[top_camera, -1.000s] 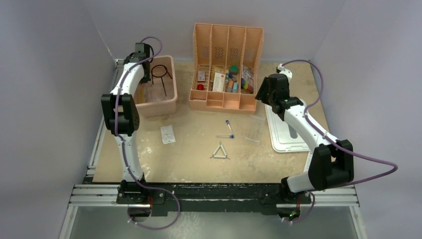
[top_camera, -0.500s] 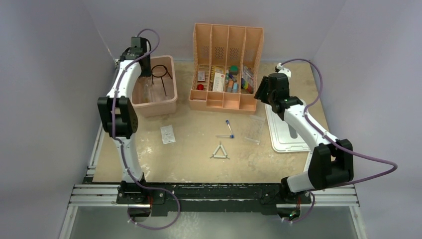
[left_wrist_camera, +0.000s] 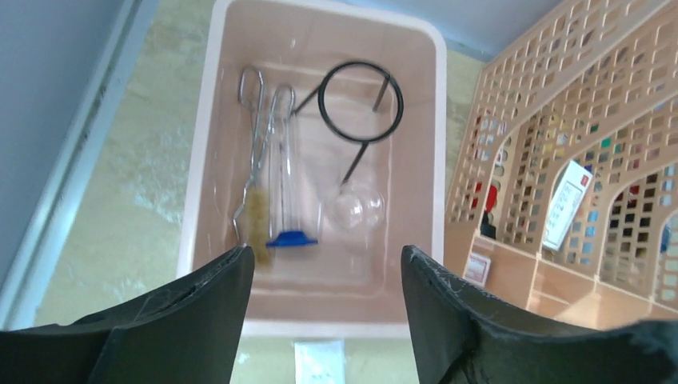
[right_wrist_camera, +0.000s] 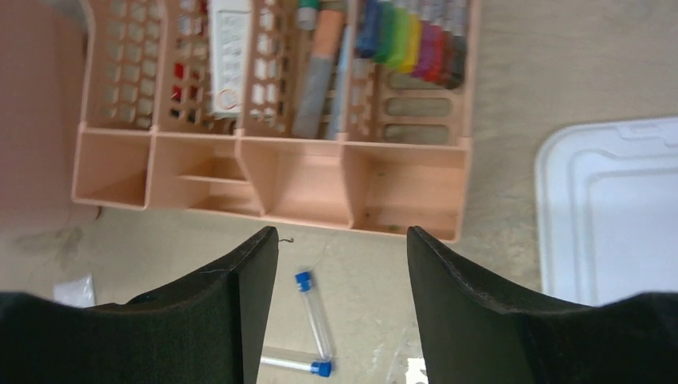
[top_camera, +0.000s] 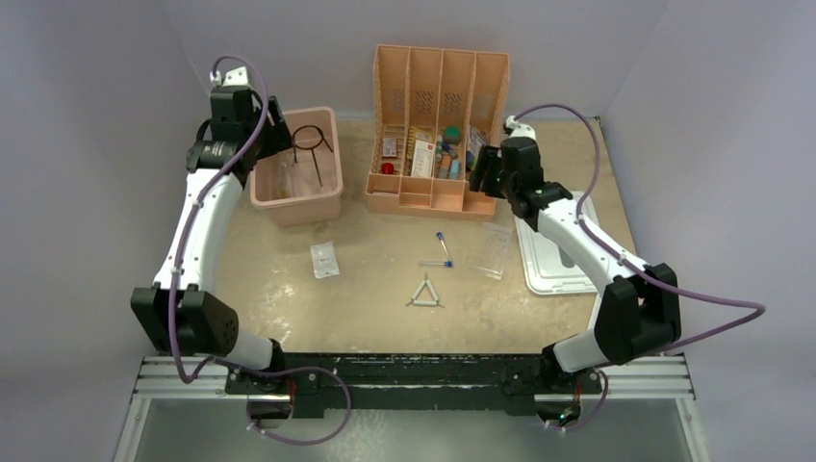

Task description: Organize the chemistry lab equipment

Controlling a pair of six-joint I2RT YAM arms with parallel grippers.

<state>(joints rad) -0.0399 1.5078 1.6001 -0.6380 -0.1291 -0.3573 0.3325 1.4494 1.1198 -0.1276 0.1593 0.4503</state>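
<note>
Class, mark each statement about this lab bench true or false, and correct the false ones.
1. The black wire ring tripod lies inside the pink bin. True.
2. The white triangle sits inside the pink bin. False: it lies on the table.
3. The left hand grips the metal tongs. False: it is open above the bin, where the tongs lie.
4. Two blue-capped tubes lie on the table. True.

The left gripper (left_wrist_camera: 326,256) has opened and risen over the pink bin (top_camera: 296,206), elbow swung near-left; the right gripper (right_wrist_camera: 342,240) edged left.
</note>
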